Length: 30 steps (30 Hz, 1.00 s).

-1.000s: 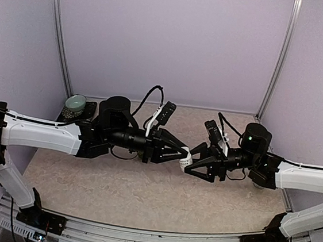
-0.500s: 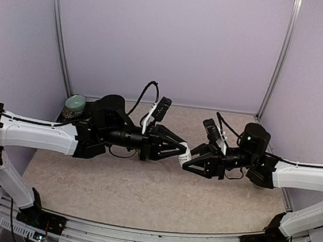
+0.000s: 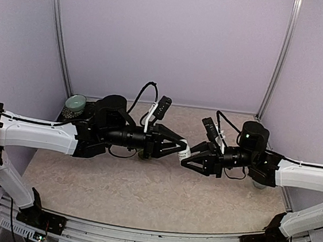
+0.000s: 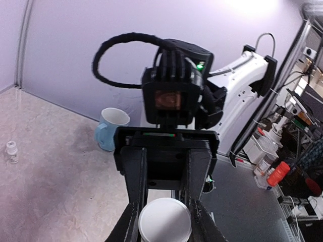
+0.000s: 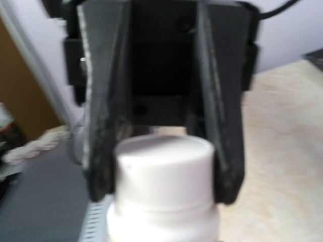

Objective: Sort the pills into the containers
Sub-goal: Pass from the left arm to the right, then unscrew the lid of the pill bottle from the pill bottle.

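Observation:
A white pill bottle point(image 3: 185, 153) hangs in mid-air over the table's middle, held from both ends. My left gripper point(image 3: 180, 148) is shut on its white cap. The left wrist view shows the bottle's round cap point(image 4: 165, 220) wedged between the two fingers of the left gripper point(image 4: 165, 228). My right gripper point(image 3: 189, 158) is shut on the bottle's body, and the black fingers of the right gripper point(image 5: 162, 184) press on both of its sides. The pills are out of view.
A pale green bowl point(image 3: 74, 106) stands at the back left corner of the table. A pale blue mug point(image 4: 110, 129) stands on the table near the right arm. A small white vial point(image 4: 11, 150) stands alone on the mottled tabletop point(image 3: 142, 194).
The right gripper has closed on the bottle's body. Both grippers, with the bottle between them, have shifted slightly toward the back of the table.

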### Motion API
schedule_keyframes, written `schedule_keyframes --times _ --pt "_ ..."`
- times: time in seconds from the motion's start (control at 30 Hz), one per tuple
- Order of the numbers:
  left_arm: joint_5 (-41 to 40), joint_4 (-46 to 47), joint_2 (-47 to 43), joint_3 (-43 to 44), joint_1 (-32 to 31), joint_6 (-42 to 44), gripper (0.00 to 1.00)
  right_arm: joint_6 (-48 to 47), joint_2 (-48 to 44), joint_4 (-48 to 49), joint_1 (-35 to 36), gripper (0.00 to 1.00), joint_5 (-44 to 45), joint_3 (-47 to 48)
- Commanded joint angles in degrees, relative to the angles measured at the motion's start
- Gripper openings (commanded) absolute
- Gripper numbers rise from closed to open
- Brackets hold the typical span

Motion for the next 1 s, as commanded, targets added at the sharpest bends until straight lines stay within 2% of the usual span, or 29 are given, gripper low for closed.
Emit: schedule_keyframes --times 0.0,0.07,0.23,0.3,0.4,0.43,0.53,0.7,0.83,0.97 --pt "-10.6 -4.77 -1.12 1.83 -0.25 -4.14 0.16 -5.5 -4.02 -7.76 0.17 0.05 13.58 2.25" --pt "-14.19 -6.34 -1.59 1.84 -0.33 -5.46 0.18 -6.33 -5.46 -9.18 0.17 0.04 19.09 2.0" --pt "-18.39 -9.78 -2.32 2.28 -0.4 -7.23 0.38 -7.73 -7.46 -11.13 0.18 0.03 25.01 1.76" --pt "-18.62 -10.35 -3.28 2.24 -0.43 -6.99 0.57 -8.33 -7.1 -12.4 0.18 0.04 24.75 2.3" --pt "-19.2 -11.57 -5.48 2.09 -0.23 -6.16 0.94 -8.87 -6.4 -13.95 0.18 0.04 24.04 2.84" --pt "-19.32 -11.99 -6.2 2.17 -0.07 -5.78 0.98 -8.8 -6.21 -14.16 0.15 0.03 23.8 2.81" --pt "-19.18 -13.06 -7.65 2.49 0.75 -4.25 0.99 -8.67 -5.76 -14.22 0.18 0.03 21.97 2.49" --pt "-12.76 -12.82 -4.99 4.39 2.74 -1.79 0.99 -7.87 -3.72 -12.77 0.14 0.04 13.25 2.67" --pt "-7.58 -9.83 -0.61 5.98 2.65 -1.89 0.99 -5.01 -2.52 -8.18 0.33 0.04 6.64 2.44" --pt "-3.56 -4.66 1.63 6.13 1.78 -2.95 0.99 -3.85 -2.22 -6.58 0.45 0.04 6.25 2.47"
